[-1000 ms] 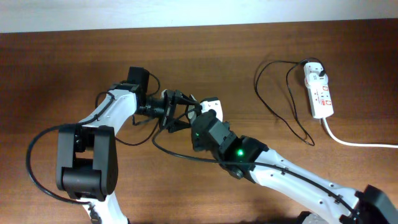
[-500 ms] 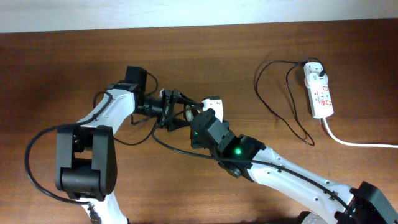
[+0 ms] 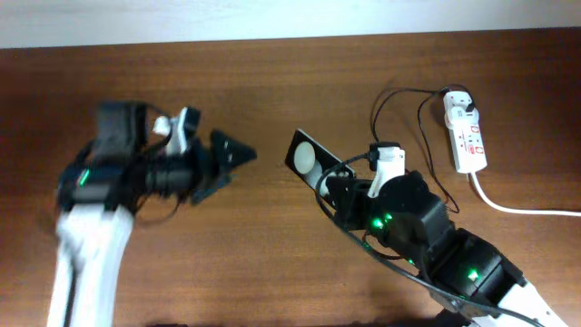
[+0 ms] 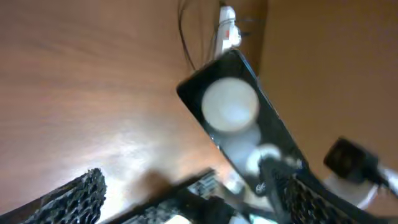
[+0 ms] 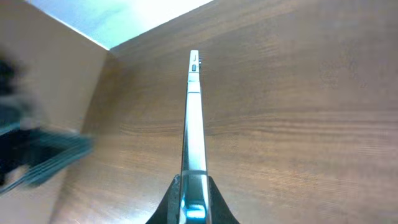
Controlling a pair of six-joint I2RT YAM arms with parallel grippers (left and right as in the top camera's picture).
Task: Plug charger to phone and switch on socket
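Pinching the phone (image 5: 194, 112) by one end, the right gripper (image 5: 194, 199) is holding it with its long axis pointing out toward the left gripper (image 3: 229, 156), which is hanging wide open and well apart. The charger (image 3: 399, 136) is lying the other way, looped beside the socket (image 3: 466, 134), so the right arm is sitting nearer it.

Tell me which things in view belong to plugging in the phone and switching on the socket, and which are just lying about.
Part of the job: phone, clamped in the right gripper; black charger cable; white socket strip.
Lying about: nothing loose that I can see; only the wooden table itself.
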